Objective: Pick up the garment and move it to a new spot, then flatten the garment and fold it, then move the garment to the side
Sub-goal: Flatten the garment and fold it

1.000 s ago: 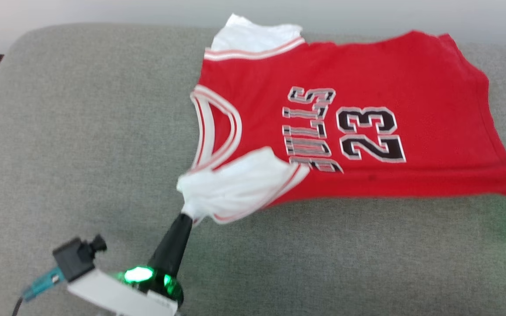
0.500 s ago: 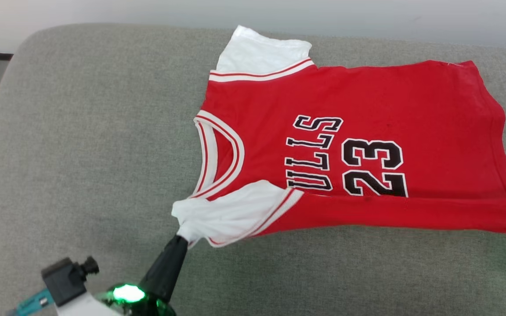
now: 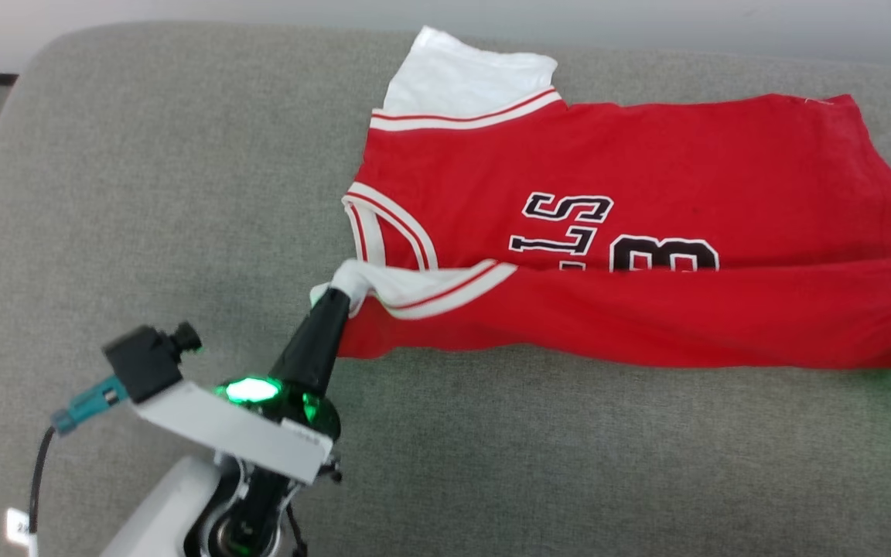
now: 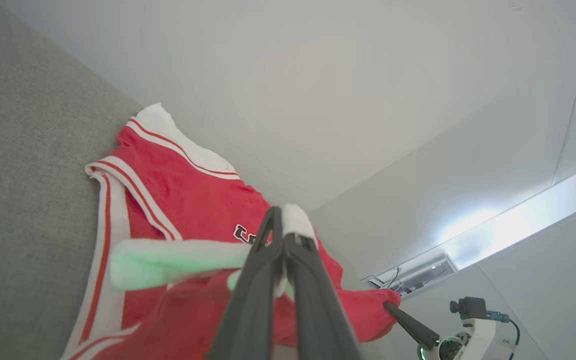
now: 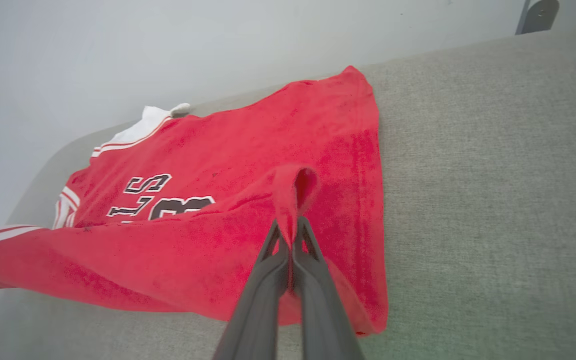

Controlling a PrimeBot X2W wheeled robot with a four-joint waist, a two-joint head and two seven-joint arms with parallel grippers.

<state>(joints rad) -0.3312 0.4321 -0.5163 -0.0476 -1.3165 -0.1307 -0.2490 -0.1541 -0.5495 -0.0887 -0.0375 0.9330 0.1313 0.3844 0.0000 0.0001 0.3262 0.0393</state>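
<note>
Folded further since earlier, the garment (image 3: pixel 646 162) now hides half its lettering (image 3: pixel 569 224). Left gripper (image 3: pixel 335 294) clamps the white sleeve (image 3: pixel 391 285); right gripper (image 5: pixel 288 224) pinches, seemingly, the hem (image 5: pixel 299 187).

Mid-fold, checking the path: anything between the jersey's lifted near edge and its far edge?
Nothing visible. The left gripper and right gripper pinch the jersey by its near edge; ahead lies only its own red front on the grey cushion.
</note>
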